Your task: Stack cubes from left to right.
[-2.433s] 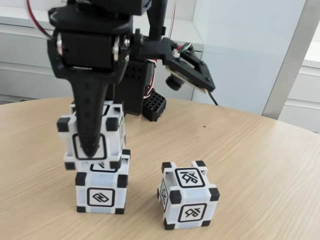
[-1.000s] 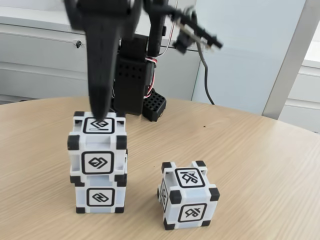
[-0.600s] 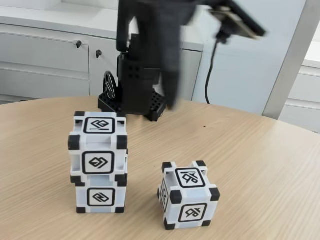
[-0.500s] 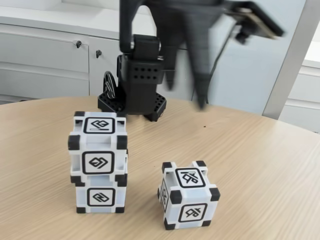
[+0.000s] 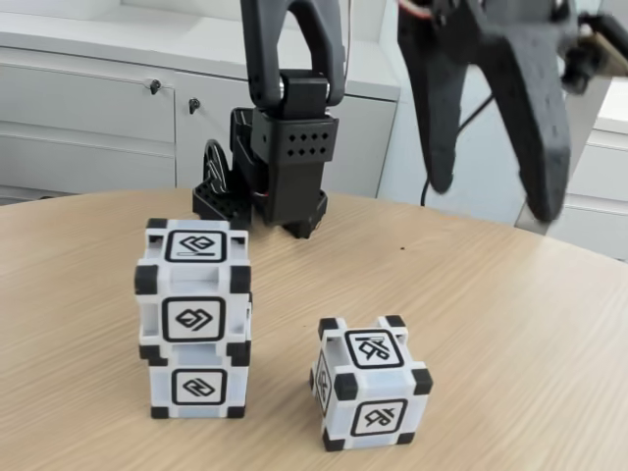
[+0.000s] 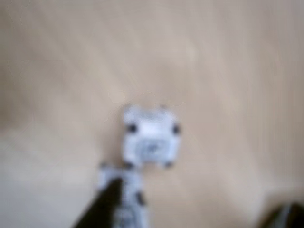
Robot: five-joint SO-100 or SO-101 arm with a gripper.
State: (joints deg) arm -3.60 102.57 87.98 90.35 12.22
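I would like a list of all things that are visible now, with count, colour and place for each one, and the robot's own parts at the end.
stacked cubes: two, white with black corners and black-framed glyphs, one on top of the other, left on the table in the fixed view.
single cube: one, same white and black, standing alone on the table, right of the stack and apart from it; blurred in the wrist view.
table: one, light wood.
cabinets: white, with dark knobs, behind the table.
arm base: one, black, at the far edge of the table.
gripper: one, black, fingers spread and empty, high above the table, right of the base.
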